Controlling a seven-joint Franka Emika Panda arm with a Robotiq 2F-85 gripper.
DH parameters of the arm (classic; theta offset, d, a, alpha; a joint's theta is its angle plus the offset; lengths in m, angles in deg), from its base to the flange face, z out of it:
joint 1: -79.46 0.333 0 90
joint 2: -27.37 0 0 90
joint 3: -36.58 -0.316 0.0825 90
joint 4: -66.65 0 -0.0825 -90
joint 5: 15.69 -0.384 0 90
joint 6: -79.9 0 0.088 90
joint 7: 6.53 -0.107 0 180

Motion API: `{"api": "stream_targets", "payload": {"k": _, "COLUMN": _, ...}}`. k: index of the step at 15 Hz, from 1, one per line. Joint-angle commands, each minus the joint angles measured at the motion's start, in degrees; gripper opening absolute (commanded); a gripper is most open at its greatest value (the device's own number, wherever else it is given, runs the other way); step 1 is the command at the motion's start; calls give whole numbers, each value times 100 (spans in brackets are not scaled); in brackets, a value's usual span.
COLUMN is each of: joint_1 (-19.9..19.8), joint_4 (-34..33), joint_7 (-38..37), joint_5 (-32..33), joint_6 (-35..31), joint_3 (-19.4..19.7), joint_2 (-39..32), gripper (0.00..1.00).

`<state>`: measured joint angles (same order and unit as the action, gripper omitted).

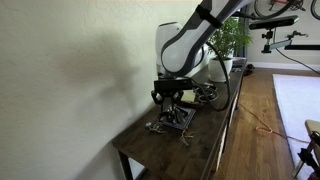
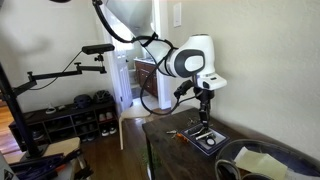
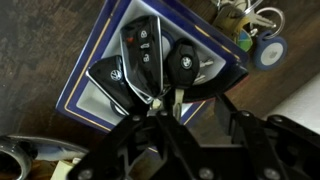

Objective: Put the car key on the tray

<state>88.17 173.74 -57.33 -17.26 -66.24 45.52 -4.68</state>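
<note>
The tray [image 3: 88, 62] is whitish inside and square with a blue rim, and it stands on the wooden table. Three black key fobs lie on it: one with buttons [image 3: 141, 48], one with a round badge [image 3: 190, 62] and one at the left [image 3: 113, 80]. All of them are car keys. My gripper [image 3: 196, 108] hangs just above the tray's near side with its fingers apart and nothing between them. Both exterior views show the gripper [image 1: 172, 100] [image 2: 203, 112] straight over the tray [image 1: 180, 121] [image 2: 208, 141].
A silvery bunch of keys [image 3: 250, 25] lies on the table beside the tray, also seen in an exterior view [image 1: 155, 126]. A round dish with a yellow item [image 2: 255, 160] is near the table's middle. A potted plant [image 1: 230, 35] stands further along. The wall runs alongside the narrow table.
</note>
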Motion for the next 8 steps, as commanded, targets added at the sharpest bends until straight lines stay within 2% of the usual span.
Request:
{"api": "stream_targets", "payload": {"k": 1, "joint_1": 38, "joint_4": 350, "joint_7": -17, "joint_5": -33, "joint_6": 110, "joint_3": -110, "joint_2": 433, "gripper": 80}}
{"api": "stream_targets", "payload": {"k": 4, "joint_1": 48, "joint_4": 484, "joint_7": 23, "joint_5": -46, "joint_6": 252, "joint_3": -219, "joint_2": 668, "gripper": 98}}
{"api": "stream_targets", "payload": {"k": 8, "joint_1": -9, "joint_4": 675, "joint_7": 207, "joint_5": -109, "joint_6": 693, "joint_3": -444, "joint_2": 1108, "gripper": 100}}
